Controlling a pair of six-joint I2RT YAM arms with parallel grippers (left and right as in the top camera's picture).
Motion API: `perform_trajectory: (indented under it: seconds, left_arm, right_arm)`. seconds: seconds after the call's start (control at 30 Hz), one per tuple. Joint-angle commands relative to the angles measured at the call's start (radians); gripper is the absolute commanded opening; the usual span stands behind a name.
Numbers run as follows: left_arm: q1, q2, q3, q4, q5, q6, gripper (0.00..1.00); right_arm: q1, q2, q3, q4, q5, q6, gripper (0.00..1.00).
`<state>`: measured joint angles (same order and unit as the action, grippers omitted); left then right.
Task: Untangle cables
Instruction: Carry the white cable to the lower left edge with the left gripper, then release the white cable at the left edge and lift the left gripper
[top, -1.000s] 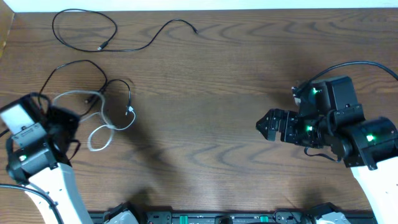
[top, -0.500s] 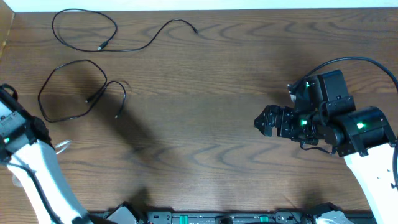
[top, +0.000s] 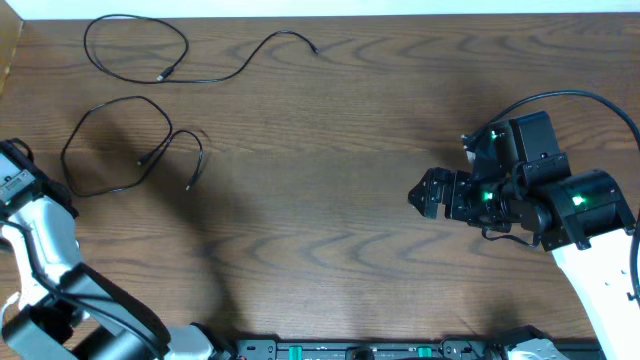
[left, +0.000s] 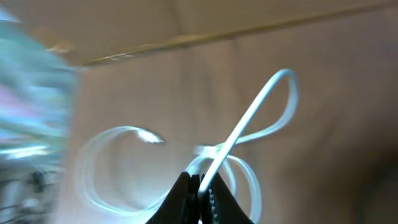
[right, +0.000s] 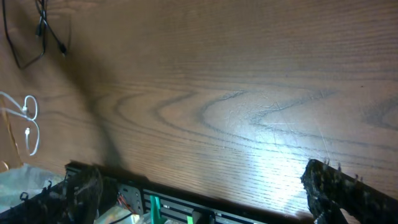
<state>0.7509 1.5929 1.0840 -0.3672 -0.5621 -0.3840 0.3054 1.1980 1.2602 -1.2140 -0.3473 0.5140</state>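
In the left wrist view my left gripper is shut on the white cable, which hangs in blurred loops beyond the fingertips. Overhead, the left arm shows, at the table's far left edge, and the white cable is out of that view. One black cable lies spread along the back left. The other black cable lies in a loose loop just in front of it, apart from it. My right gripper hovers open over the right half of the table, holding nothing. The right wrist view catches the white cable at its left edge.
A thick black cord arcs over the right arm. A rail with electronics runs along the table's front edge. A brown cardboard-like edge sits off the table's back left corner.
The left arm swung left with the white cable, pulling it free of the black loop, which settled flatter. The right arm shifted slightly left.
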Motion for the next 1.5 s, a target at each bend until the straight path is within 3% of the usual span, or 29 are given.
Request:
perform_trajectory:
  seconds: [0.0,0.3,0.57,0.83,0.9,0.97,1.2,1.47]
  left_arm:
    - [0.001,0.0,0.0,0.052,0.258,0.013,0.07]
    - [0.104,-0.006,0.001,0.113,0.604,0.003,0.07]
    - [0.275,-0.005,0.0,0.017,0.604,-0.032,0.07]
    - [0.297,-0.005,0.0,0.005,0.607,-0.032,0.09]
    - [0.297,-0.005,0.0,0.005,0.607,-0.032,0.24]
    - [0.297,-0.005,0.0,0.002,0.606,-0.032,0.32]
    - [0.297,0.011,0.0,-0.011,0.603,-0.015,0.42]
    - [0.297,0.06,0.0,-0.031,0.604,0.056,0.47]
  right_arm:
    - [0.011,0.007,-0.006,-0.003,0.002,-0.014,0.99]
    - [0.011,0.007,-0.006,-0.019,0.002,-0.014,0.99]
    - [0.011,0.007,-0.006,-0.008,0.002,-0.014,0.99]
    - [0.011,0.007,-0.007,-0.01,0.002,-0.015,0.99]
    - [0.011,0.007,-0.006,-0.01,0.002,-0.015,0.99]
    - [0.011,0.007,-0.006,-0.009,0.002,-0.015,0.99]
    - [0.011,0.007,-0.007,-0.009,0.006,-0.015,0.99]
    - [0.011,0.007,-0.006,-0.006,0.005,-0.014,0.99]
